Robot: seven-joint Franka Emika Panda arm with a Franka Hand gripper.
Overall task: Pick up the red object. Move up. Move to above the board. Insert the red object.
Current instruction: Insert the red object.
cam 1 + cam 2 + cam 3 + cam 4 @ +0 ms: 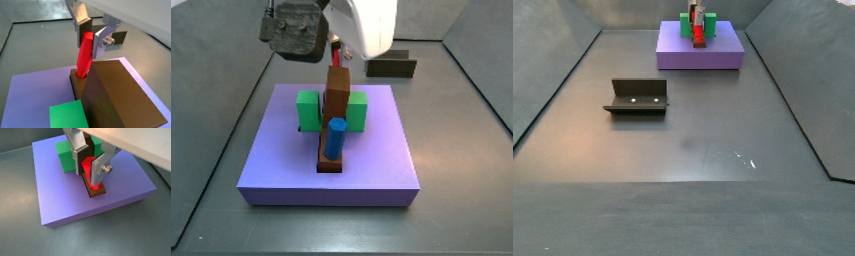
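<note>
My gripper (91,41) is shut on the red object (84,57), a slim red peg that leans a little. The peg's lower end sits in the slot of the brown block (113,95) on the lavender board (33,95). In a wrist view the gripper (89,174) holds the red object (89,166) over the brown block's low end on the board (60,198). In a side view the red object (337,49) barely shows behind the brown block (338,90). In a side view it (698,35) stands on the far board (720,55).
A blue peg (335,140) stands in the brown block's near end. Green blocks (307,110) flank the brown block and show in a wrist view (65,155). The fixture (637,96) stands on the grey floor away from the board, also in a side view (392,66).
</note>
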